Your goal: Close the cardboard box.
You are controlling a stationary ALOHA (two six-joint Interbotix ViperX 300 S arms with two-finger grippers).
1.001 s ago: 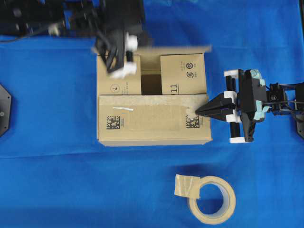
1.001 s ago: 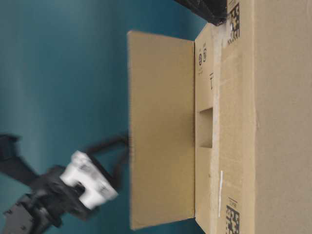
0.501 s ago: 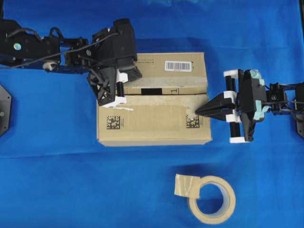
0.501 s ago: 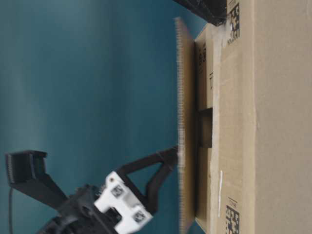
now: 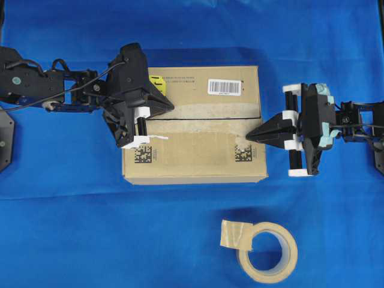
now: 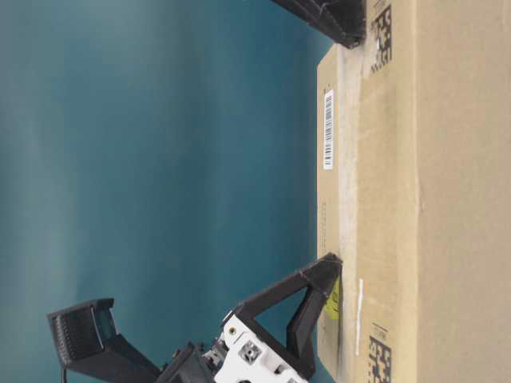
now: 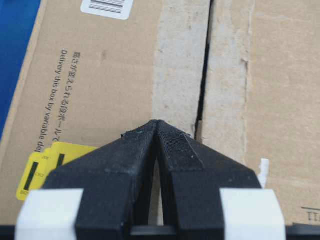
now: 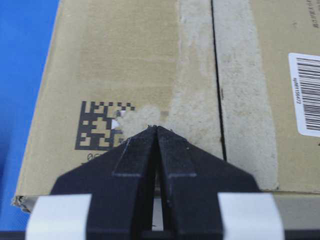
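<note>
Both fingers pairs pinched, pressing cardboard box [image 5: 195, 123] flaps.

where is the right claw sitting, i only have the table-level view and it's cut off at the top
Observer: The right claw is shut, its tip on the box top at the right edge, beside a black code.
Operator: and the other one, open or not
Observer: The left claw is shut too, its tip on the far flap next to the seam.
Operator: anything else on the table
Observer: A tape roll lies apart from the box, on its near side.
</note>
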